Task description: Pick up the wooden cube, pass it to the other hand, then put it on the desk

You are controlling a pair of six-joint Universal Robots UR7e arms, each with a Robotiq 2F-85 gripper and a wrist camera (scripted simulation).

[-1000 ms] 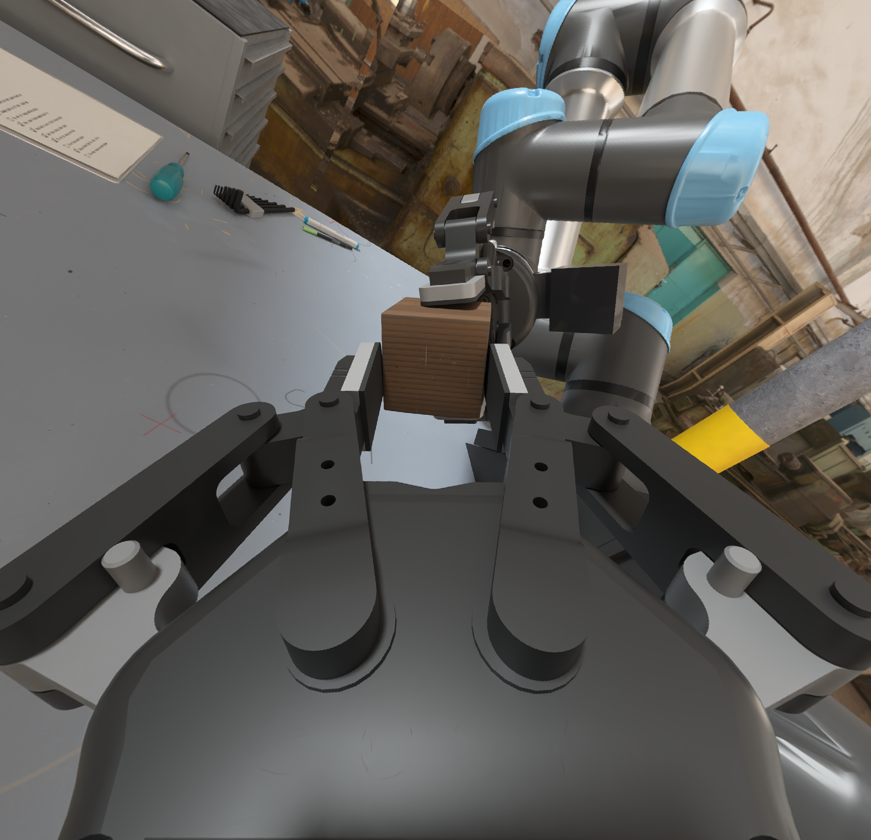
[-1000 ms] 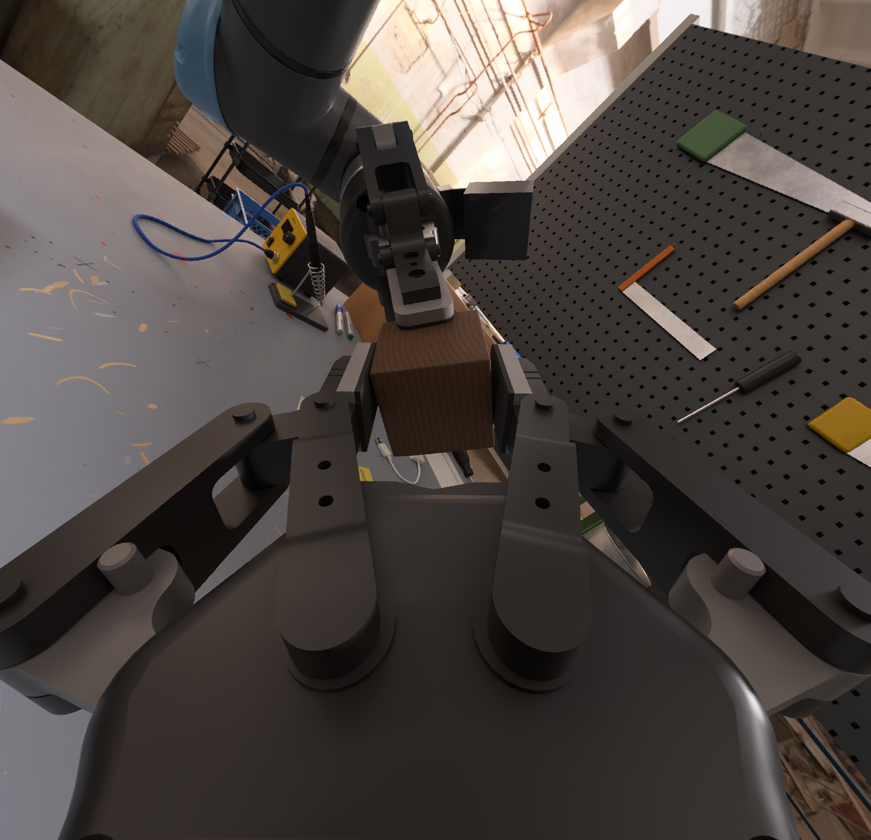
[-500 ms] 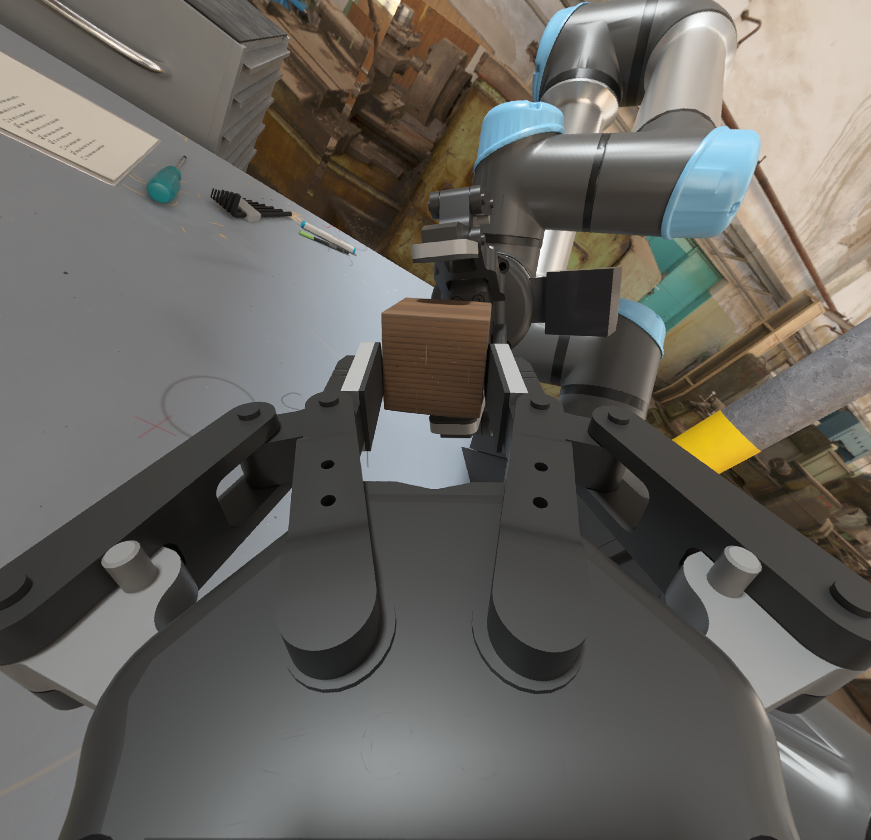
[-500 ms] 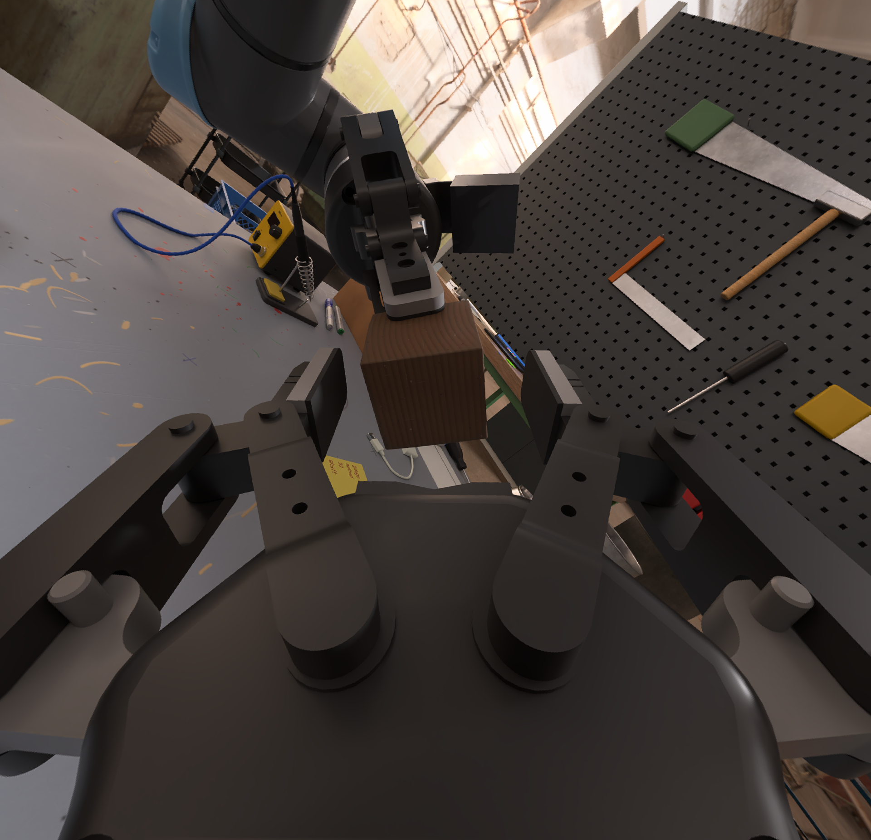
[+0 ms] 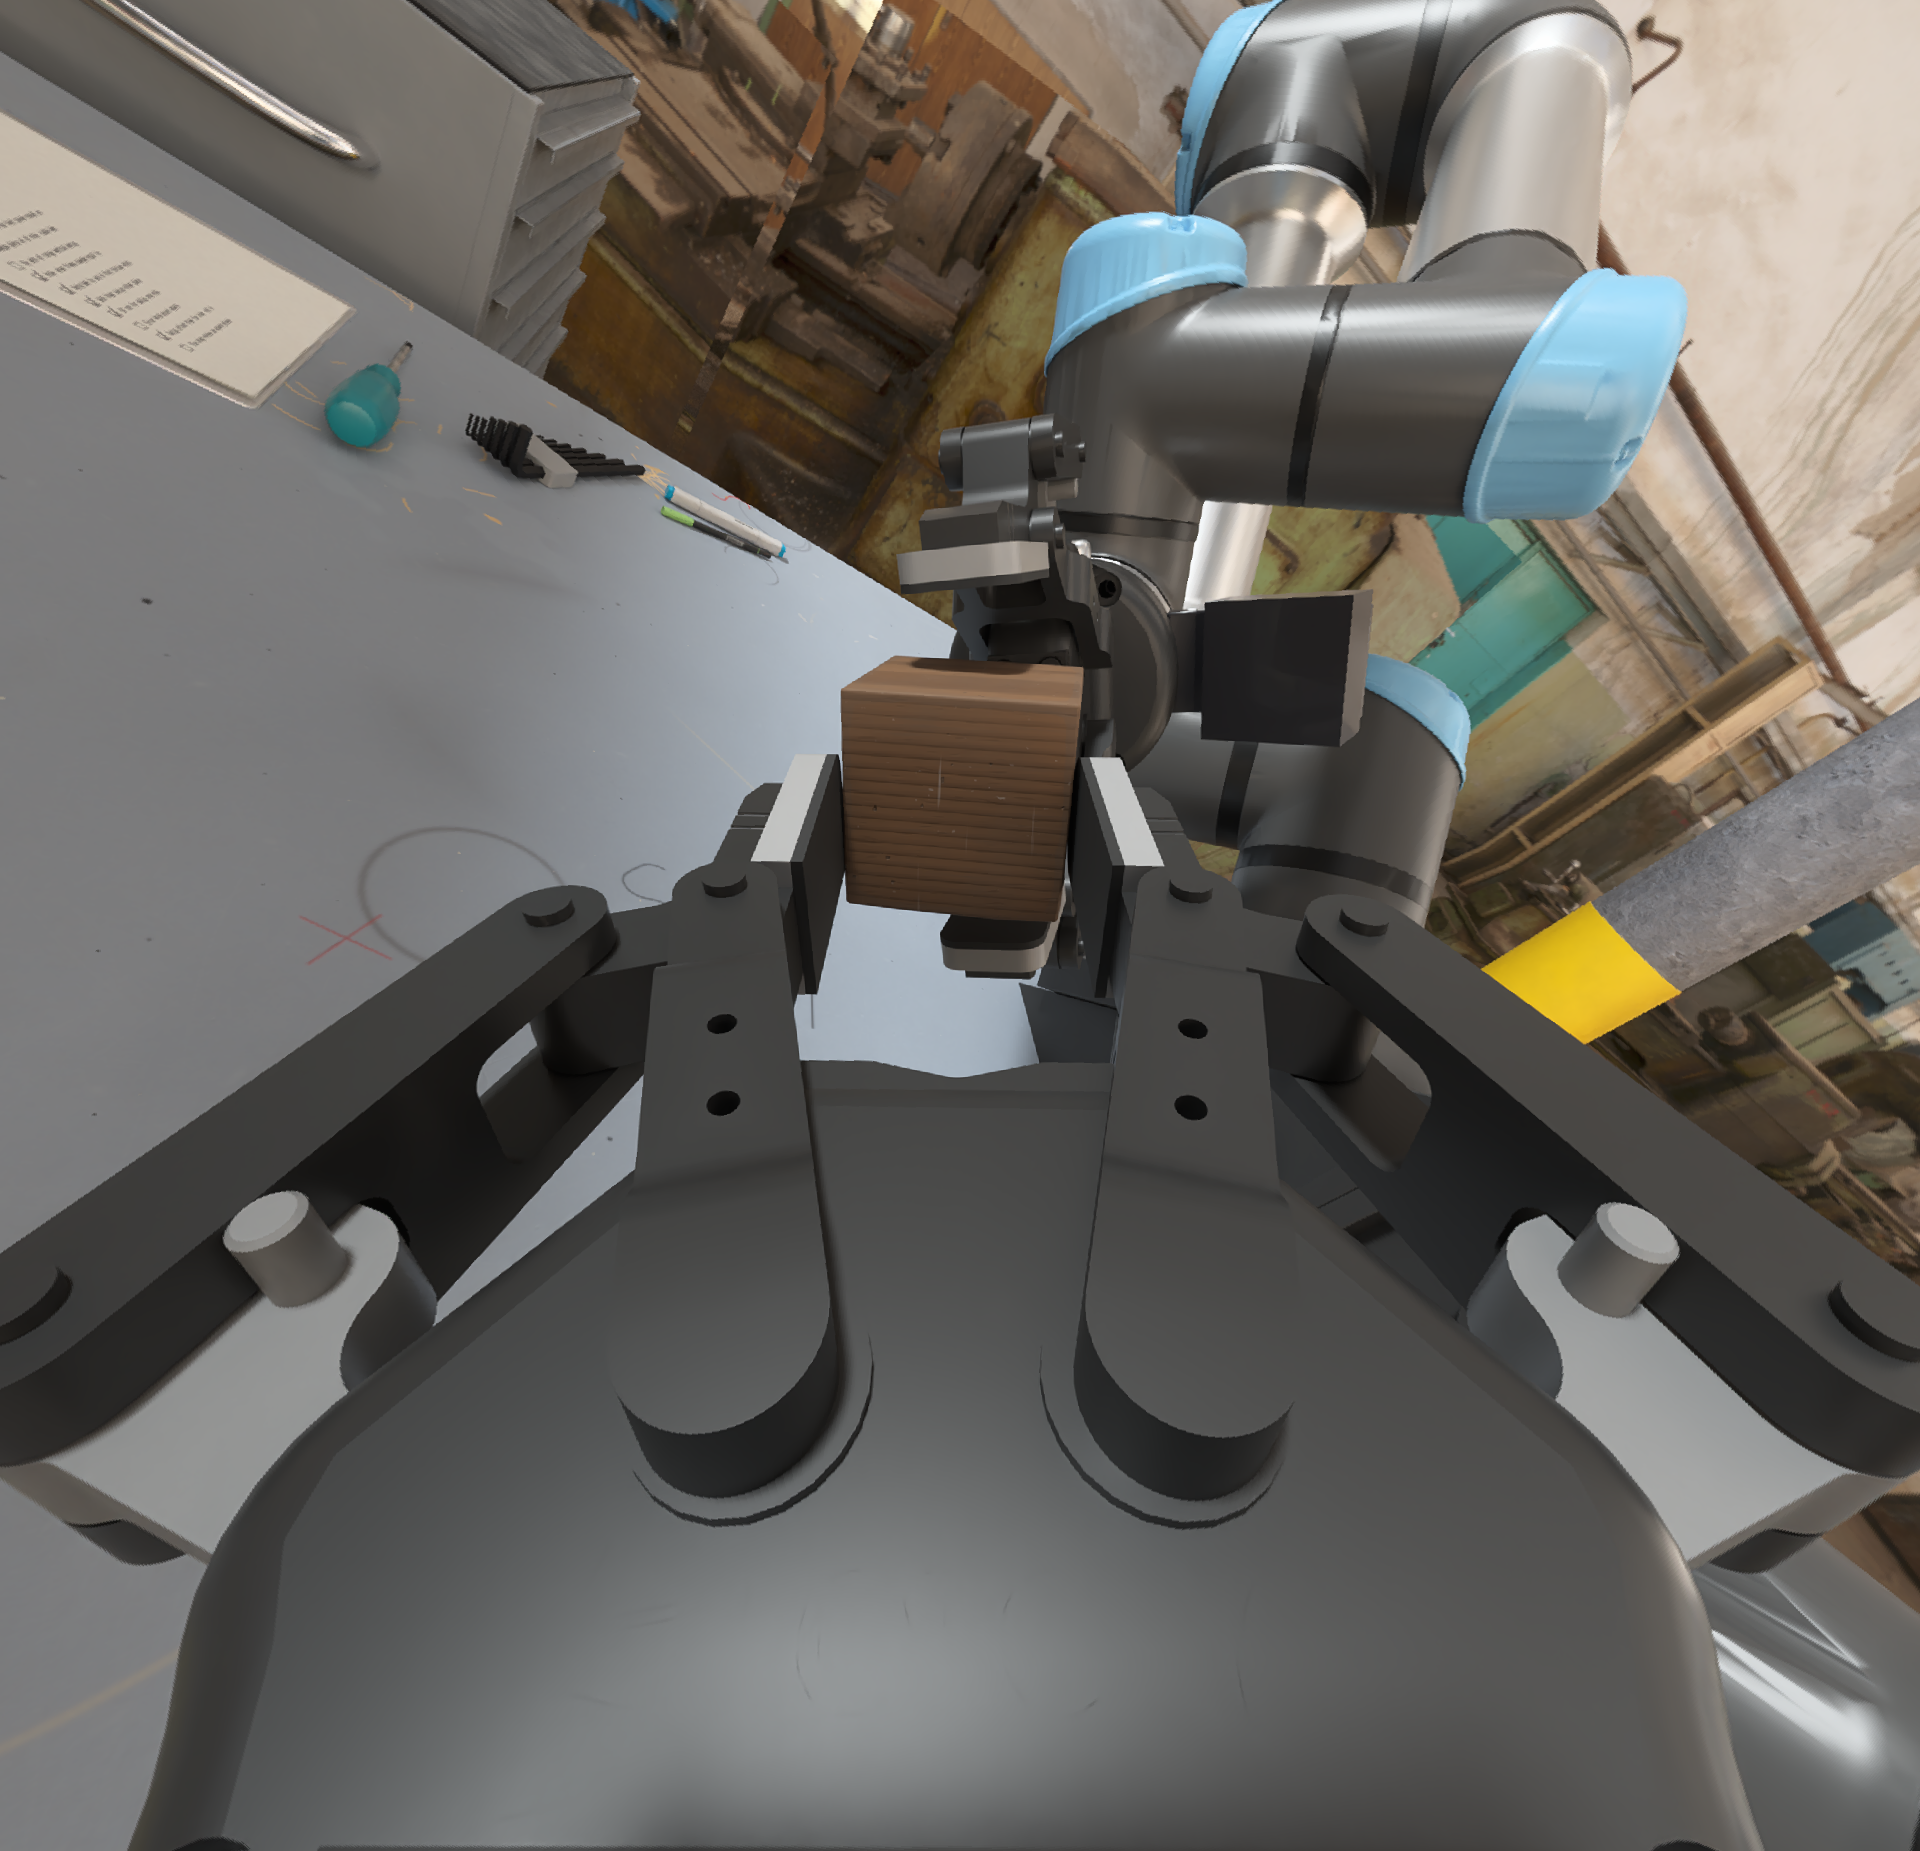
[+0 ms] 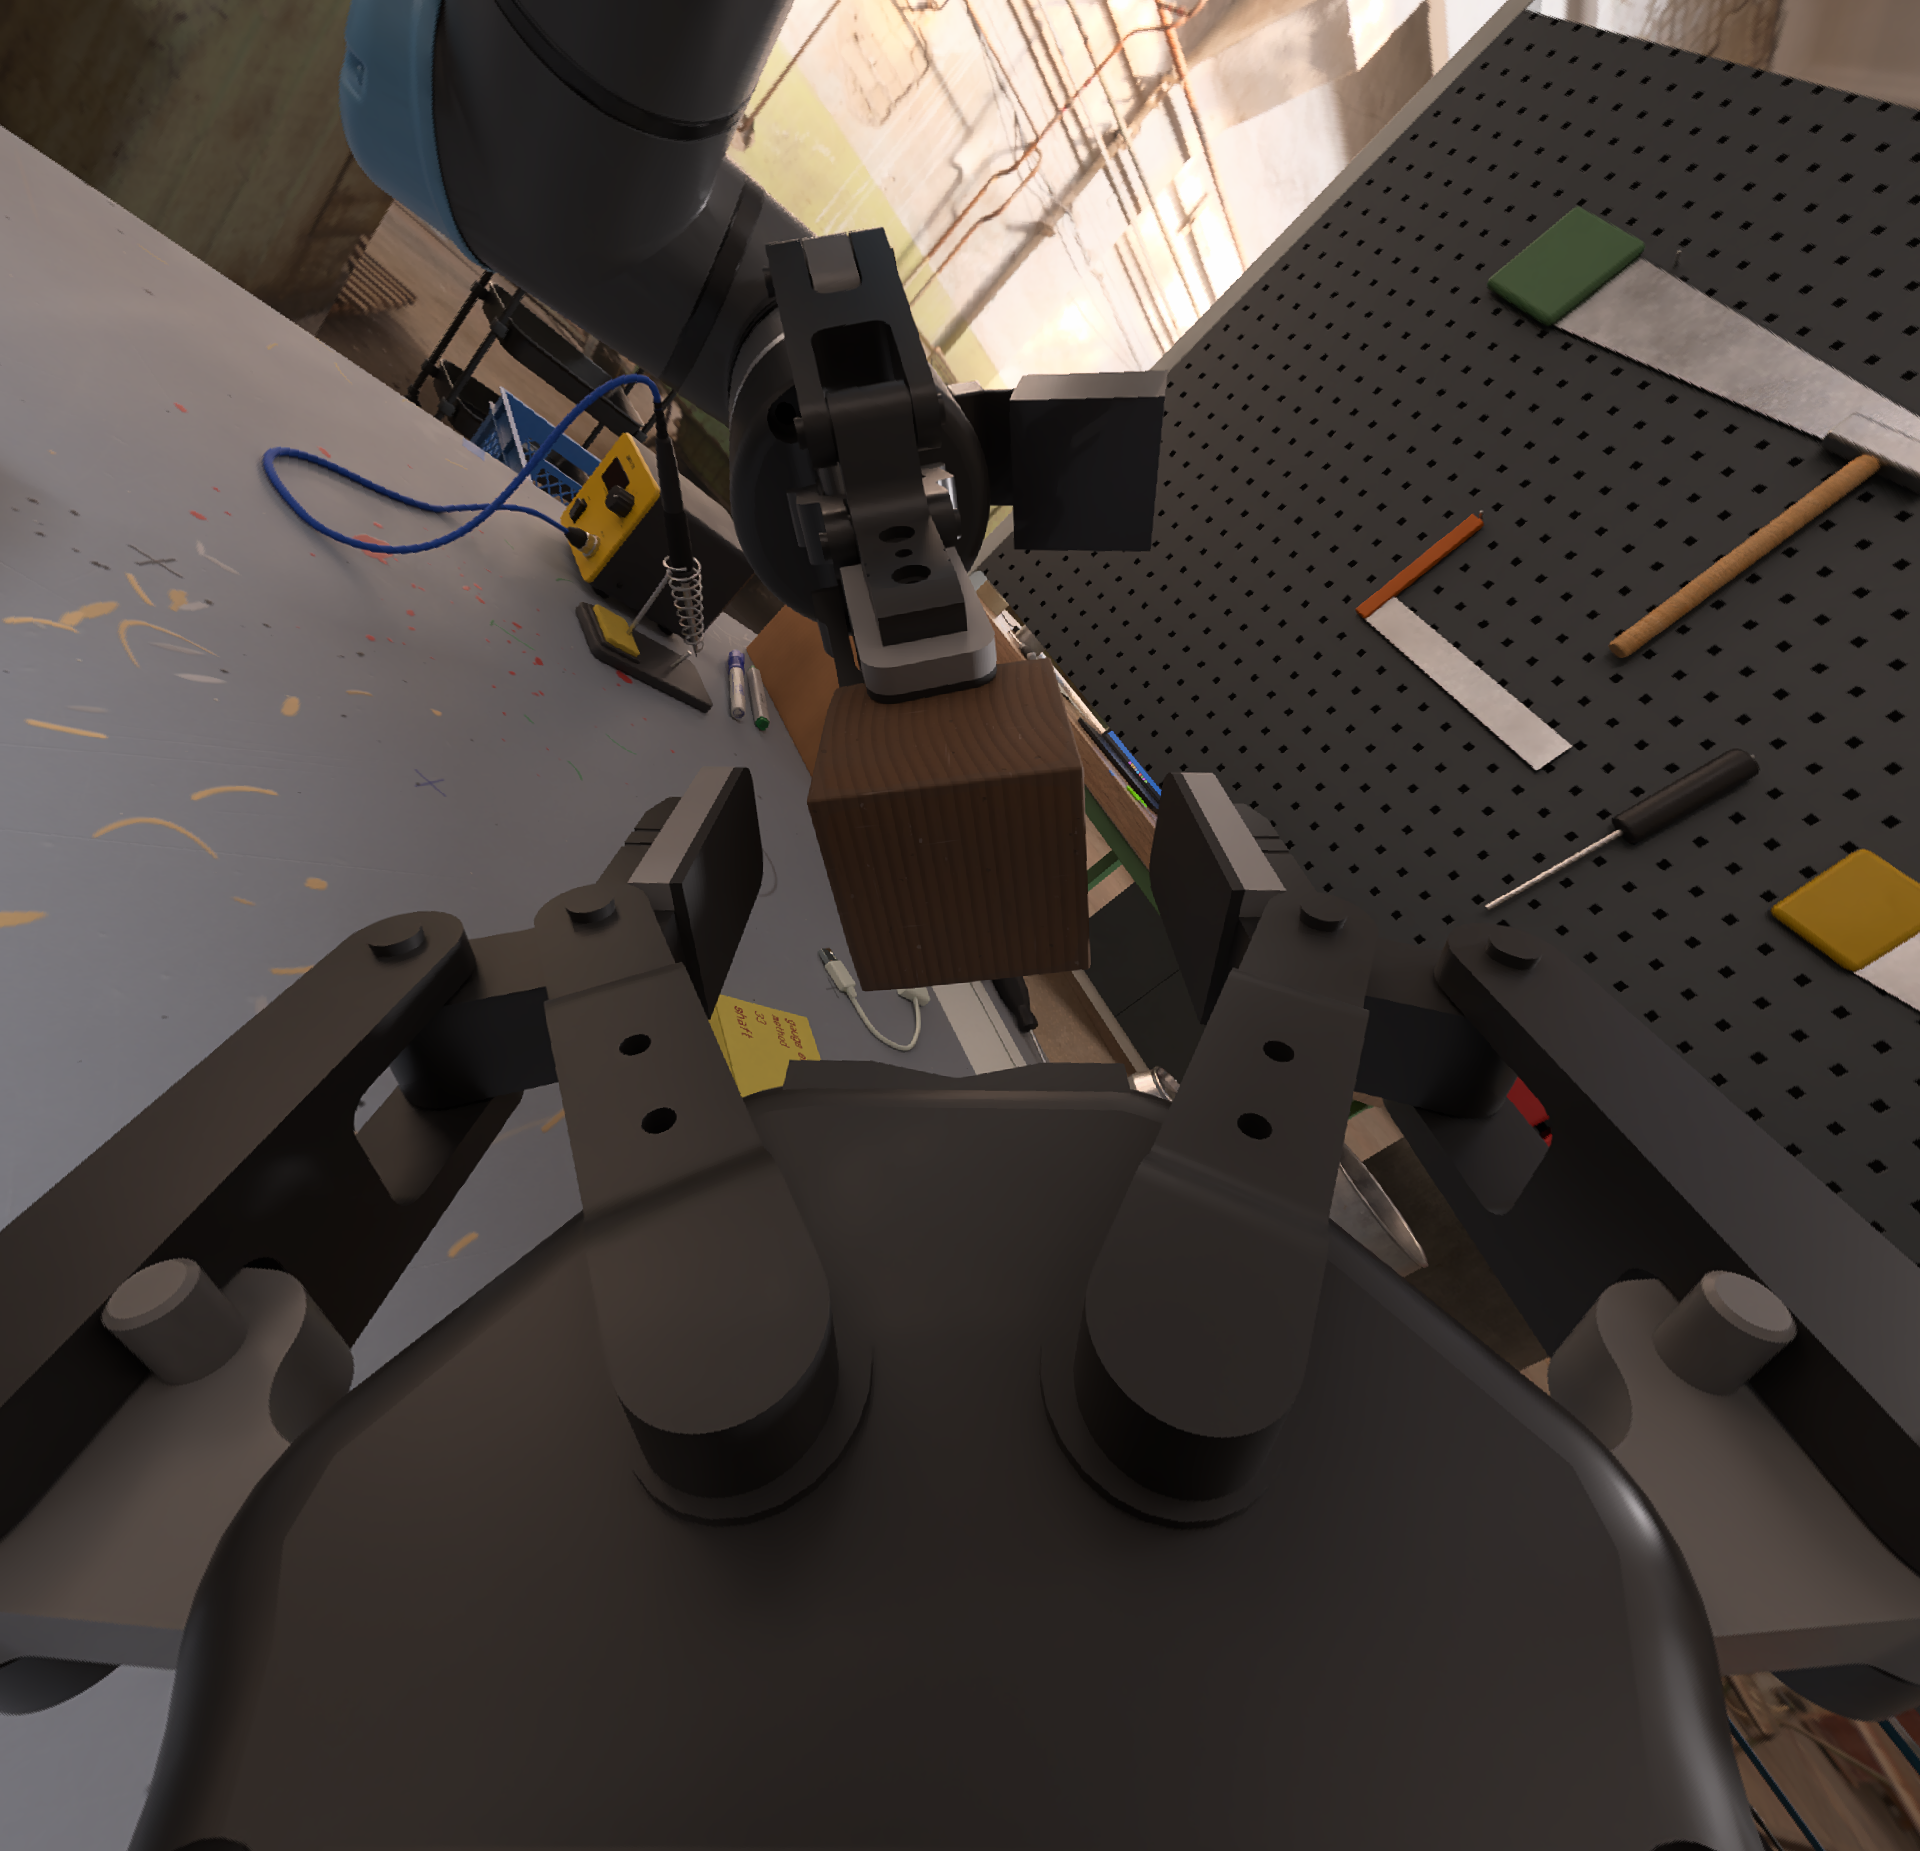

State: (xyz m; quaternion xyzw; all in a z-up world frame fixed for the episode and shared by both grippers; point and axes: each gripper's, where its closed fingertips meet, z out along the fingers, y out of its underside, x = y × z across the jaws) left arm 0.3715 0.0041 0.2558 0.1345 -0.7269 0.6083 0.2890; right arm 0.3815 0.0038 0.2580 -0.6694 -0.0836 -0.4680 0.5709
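Observation:
The wooden cube [image 5: 956, 799] is brown with fine grain lines and hangs in the air above the grey desk [image 5: 312, 679]. My left gripper [image 5: 956, 825] is shut on the cube, its pads pressed on both side faces. In the right wrist view the cube [image 6: 951, 856] sits between my right gripper's [image 6: 956, 856] spread fingers, with a gap on each side. The left gripper's finger [image 6: 914, 638] clamps the cube from above there. In the left wrist view the right gripper's fingers [image 5: 971, 560] stand apart above and below the cube.
On the desk lie a teal-handled screwdriver [image 5: 364, 404], a hex key set [image 5: 540, 445], pens [image 5: 722, 523] and a paper sheet [image 5: 135, 274]. A metal drawer cabinet [image 5: 343, 87] stands behind. The right view shows a soldering station [image 6: 613, 502], a blue cable and a pegboard [image 6: 1558, 554] with tools.
My right gripper has let go of the cube and opened wide, then moved slightly closer to it. My left gripper stays shut on the cube.

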